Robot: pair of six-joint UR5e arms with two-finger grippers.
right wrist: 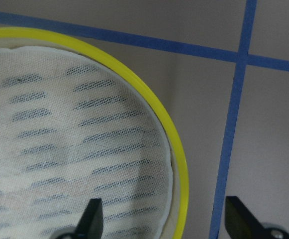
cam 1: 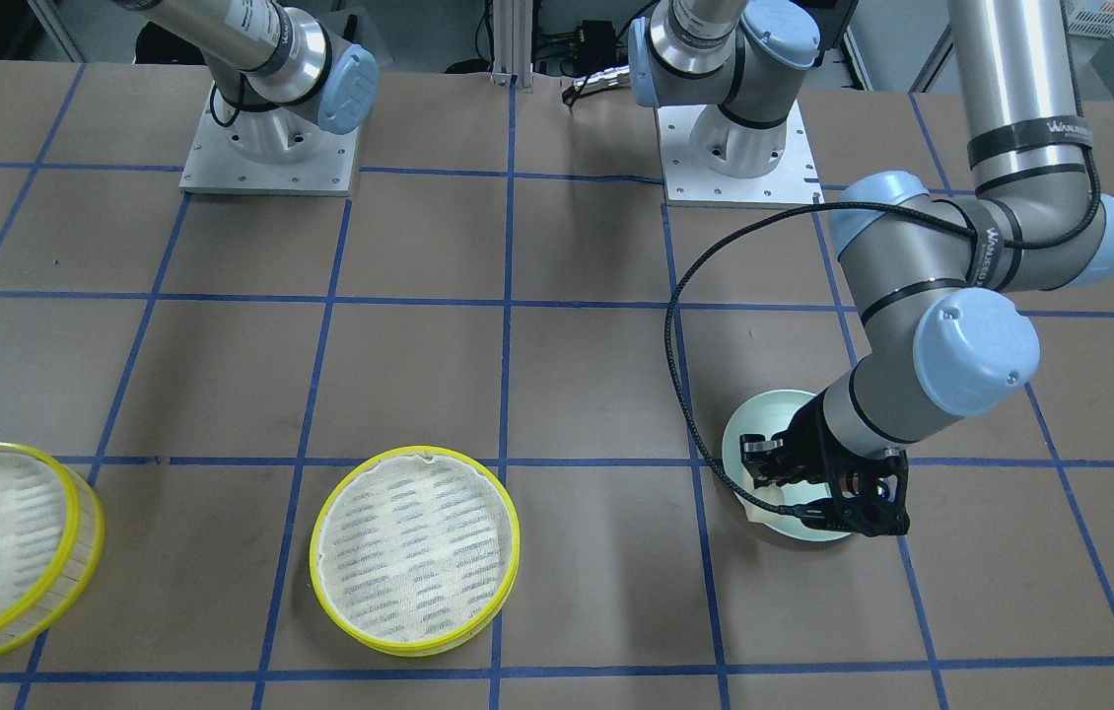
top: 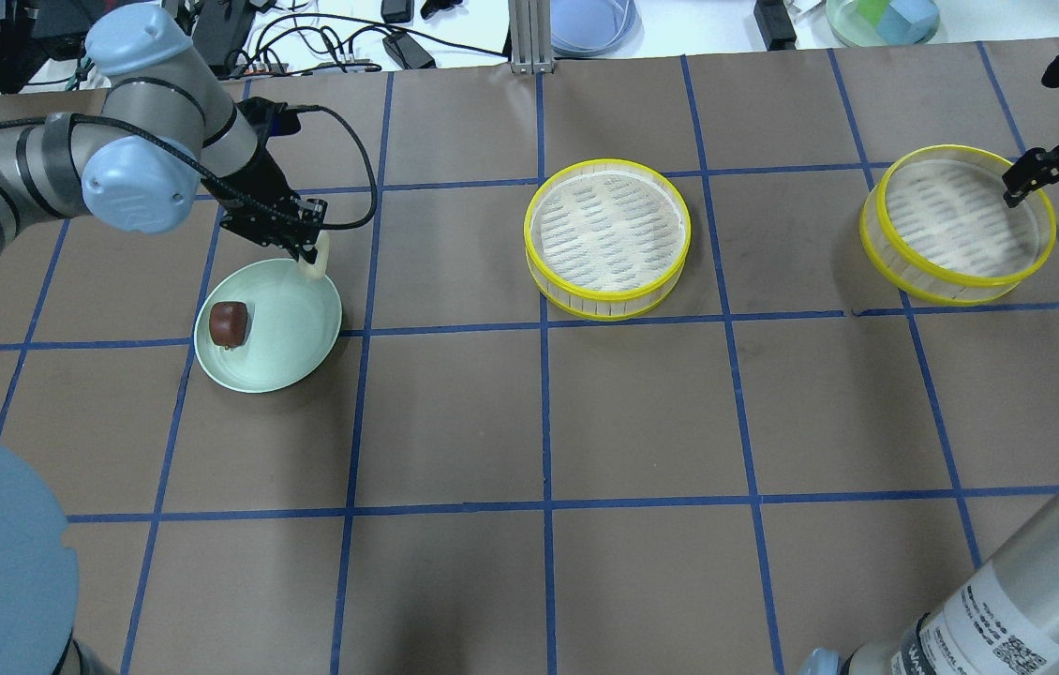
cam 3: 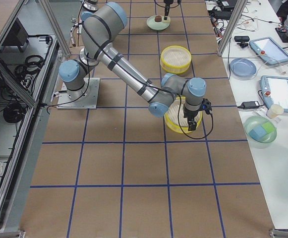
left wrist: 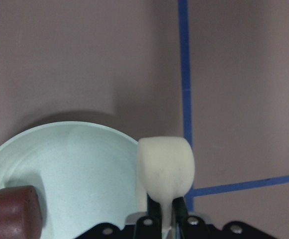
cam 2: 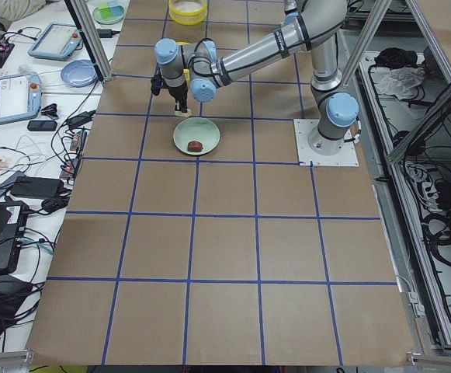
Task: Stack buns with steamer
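Over plate [top: 290, 323] edge, left pincer [top: 308, 251] clamps cream bun [left wrist: 165, 164].

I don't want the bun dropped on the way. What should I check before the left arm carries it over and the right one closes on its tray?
1. The left gripper has a firm hold, its fingers pinching the cream bun: ok.
2. The cream bun is lifted clear of the plate: ok.
3. The middle tray has a bare mesh ready for the bun: ok.
4. The right gripper is open, with the rim of the right tray between its fingers: ok.
5. The right gripper is low enough to catch that rim: cannot tell.
6. The brown bun lies on the plate, apart from the left gripper: ok.
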